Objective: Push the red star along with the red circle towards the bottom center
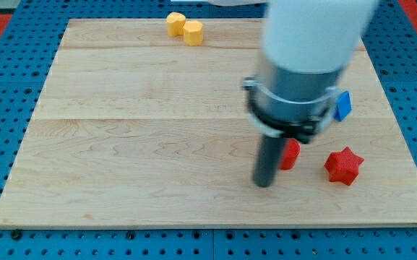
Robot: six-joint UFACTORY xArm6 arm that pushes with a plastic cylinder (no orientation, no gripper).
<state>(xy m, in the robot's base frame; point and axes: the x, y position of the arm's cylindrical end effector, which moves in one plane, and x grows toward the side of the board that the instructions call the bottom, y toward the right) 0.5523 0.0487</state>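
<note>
Two red blocks sit nearest you, lower right of the wooden board [121, 166]: red star [344, 165] at right, red circle [290, 154] just left, partly hidden by rod. My tip [264, 185] sits beside circle's left; no jaws here. Farther: blue block [343, 105] at right edge; 2 yellow blocks [184, 28] touching, top.

- The red star [344, 165] is lying flat on the tabletop [136, 144], near the view's right side and low down. Its bumpy points are sticking out all around.
- The red circle [290, 154] is sitting just to the view's left of the star, not touching it. The dark rod is hiding part of it.
</note>
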